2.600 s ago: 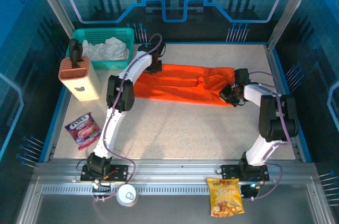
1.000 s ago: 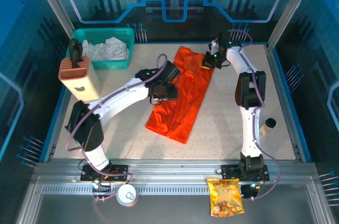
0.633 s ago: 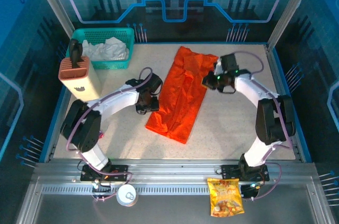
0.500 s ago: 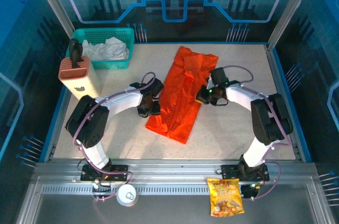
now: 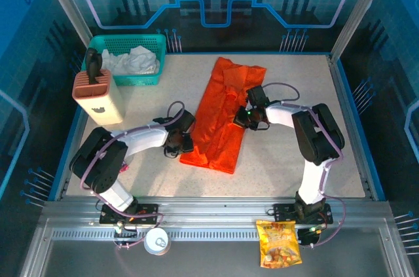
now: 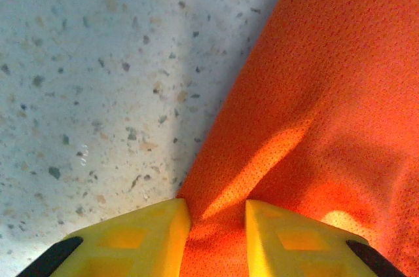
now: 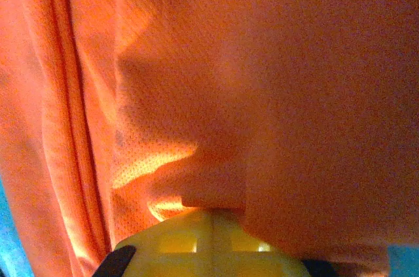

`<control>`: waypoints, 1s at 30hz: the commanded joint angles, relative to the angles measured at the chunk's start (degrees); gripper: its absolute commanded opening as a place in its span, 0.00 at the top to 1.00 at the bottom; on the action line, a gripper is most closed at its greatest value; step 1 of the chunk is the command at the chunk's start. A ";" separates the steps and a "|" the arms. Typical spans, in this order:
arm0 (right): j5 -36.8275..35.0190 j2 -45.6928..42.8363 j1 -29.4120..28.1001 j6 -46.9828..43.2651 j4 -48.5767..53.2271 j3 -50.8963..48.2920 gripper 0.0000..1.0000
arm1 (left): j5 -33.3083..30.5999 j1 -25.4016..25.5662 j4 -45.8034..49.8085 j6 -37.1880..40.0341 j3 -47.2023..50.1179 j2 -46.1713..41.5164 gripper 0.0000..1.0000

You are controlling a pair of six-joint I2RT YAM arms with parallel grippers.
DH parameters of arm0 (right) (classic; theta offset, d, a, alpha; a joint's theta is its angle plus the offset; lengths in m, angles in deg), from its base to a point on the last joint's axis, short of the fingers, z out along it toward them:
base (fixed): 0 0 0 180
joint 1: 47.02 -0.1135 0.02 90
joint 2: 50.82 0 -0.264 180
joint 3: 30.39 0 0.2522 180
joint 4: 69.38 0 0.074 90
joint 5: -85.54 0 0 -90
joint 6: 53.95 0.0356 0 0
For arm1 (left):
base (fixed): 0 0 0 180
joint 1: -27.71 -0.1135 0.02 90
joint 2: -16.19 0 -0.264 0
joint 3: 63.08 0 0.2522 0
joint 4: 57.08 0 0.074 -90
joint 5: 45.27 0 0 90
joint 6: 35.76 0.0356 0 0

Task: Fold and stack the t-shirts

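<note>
The orange t-shirt (image 5: pixel 226 110) lies as a long strip on the worktop (image 5: pixel 288 159), right of the teal basket (image 5: pixel 127 42). On its edge away from the basket the right hand (image 5: pixel 242 118) is clenched on a fold. On the basket-side edge the left hand (image 5: pixel 188 140) straddles the hem, fingers apart. I'd have it pinch firmly, then lift both evenly.

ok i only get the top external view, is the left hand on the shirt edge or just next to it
observer: at the edge. in the left wrist view the left hand has its fingers apart and the t-shirt edge runs into the gap between them.
operator: and the other one
observer: the right hand is shut, a fold of cloth at its fingertips; it looks pinched.
operator: cloth flat there
observer: no, the right wrist view shows long creases down its left side.
</note>
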 commanded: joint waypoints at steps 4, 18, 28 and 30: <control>-2.91 5.93 2.09 -12.09 12.53 7.63 1.00 | 4.89 5.71 -0.38 -8.24 2.93 1.83 0.68; 0.18 0.69 2.72 -21.63 16.77 9.64 1.00 | 0.17 9.87 5.29 -10.59 -2.20 -0.75 0.68; -5.56 -34.70 0.33 -43.46 17.42 7.16 0.80 | -23.83 9.95 3.78 15.28 -18.04 -13.21 0.43; -8.55 -42.48 -1.12 -48.09 18.81 6.34 0.74 | -22.24 9.98 -5.22 26.02 -17.26 -17.34 0.26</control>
